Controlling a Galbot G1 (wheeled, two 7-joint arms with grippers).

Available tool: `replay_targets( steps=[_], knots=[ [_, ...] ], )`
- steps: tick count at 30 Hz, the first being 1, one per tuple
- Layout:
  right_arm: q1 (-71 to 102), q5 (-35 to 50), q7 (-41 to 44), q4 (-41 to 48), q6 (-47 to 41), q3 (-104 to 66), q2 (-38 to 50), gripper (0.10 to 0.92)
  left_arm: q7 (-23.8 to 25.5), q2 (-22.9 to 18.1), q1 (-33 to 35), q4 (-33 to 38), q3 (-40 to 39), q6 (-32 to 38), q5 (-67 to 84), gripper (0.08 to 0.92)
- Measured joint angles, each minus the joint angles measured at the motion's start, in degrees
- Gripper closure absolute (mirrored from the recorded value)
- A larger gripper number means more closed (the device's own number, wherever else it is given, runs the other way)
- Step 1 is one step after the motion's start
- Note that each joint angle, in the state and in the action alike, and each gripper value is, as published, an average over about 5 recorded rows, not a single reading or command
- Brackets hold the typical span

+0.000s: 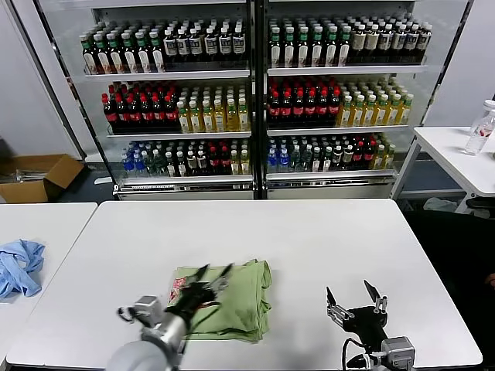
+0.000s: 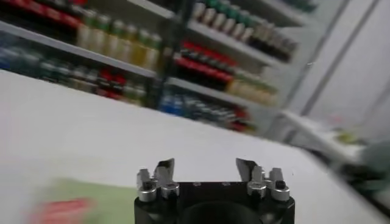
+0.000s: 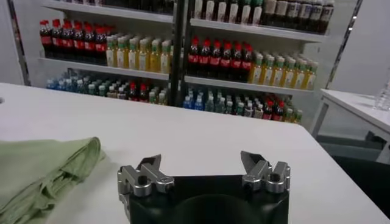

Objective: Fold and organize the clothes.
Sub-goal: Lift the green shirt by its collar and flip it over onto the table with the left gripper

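In the head view, the folded green polo shirt (image 1: 232,301) is seen on the white table (image 1: 309,239), toward the near edge. The left gripper (image 1: 207,280) is held open over it; the right gripper (image 1: 356,297), open, is kept well apart.

In the left wrist view, parted fingers (image 2: 163,170) are shown.

In the right wrist view, bare tabletop is seen between the gripper and the shirt.

White bench (image 1: 309,232), broad and bare across its far half. Beyond it, glass-fronted drinks cooler (image 1: 255,93), shelves packed with dark, red, yellow and blue-capped bottles. Second white bench (image 1: 46,224) at left carries a crumpled light blue cloth (image 1: 19,267). Open cardboard box (image 1: 35,176) on floor, far left. Far right, small table (image 1: 456,154) with clear bottle (image 1: 481,127).
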State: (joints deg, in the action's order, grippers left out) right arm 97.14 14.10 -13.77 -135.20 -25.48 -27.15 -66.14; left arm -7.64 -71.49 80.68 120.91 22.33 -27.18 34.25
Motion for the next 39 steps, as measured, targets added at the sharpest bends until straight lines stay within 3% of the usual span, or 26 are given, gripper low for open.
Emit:
replay_targets(
  steps=[5,11,34,39],
  knots=[
    [-0.04,-0.26,0.04,0.08,-0.12,0.07,0.13,0.203,0.70,2.03,2.08,-4.78,4.79,2.06,-5.20,0.184],
    [0.20,-0.49,0.09,0.05,-0.17,-0.14,0.15,0.203,1.91,2.46,3.48,-7.44,6.92,2.91,-7.13,0.202],
    [0.18,-0.79,0.13,0.33,-0.06,0.21,0.01,0.202,3.80,1.70,5.04,-6.11,6.67,1.47,-0.30,0.839],
    [0.30,-0.80,0.10,0.07,0.06,0.14,0.05,0.203,4.18,2.90,5.70,-3.59,9.69,0.46,1.69,0.902]
  ],
)
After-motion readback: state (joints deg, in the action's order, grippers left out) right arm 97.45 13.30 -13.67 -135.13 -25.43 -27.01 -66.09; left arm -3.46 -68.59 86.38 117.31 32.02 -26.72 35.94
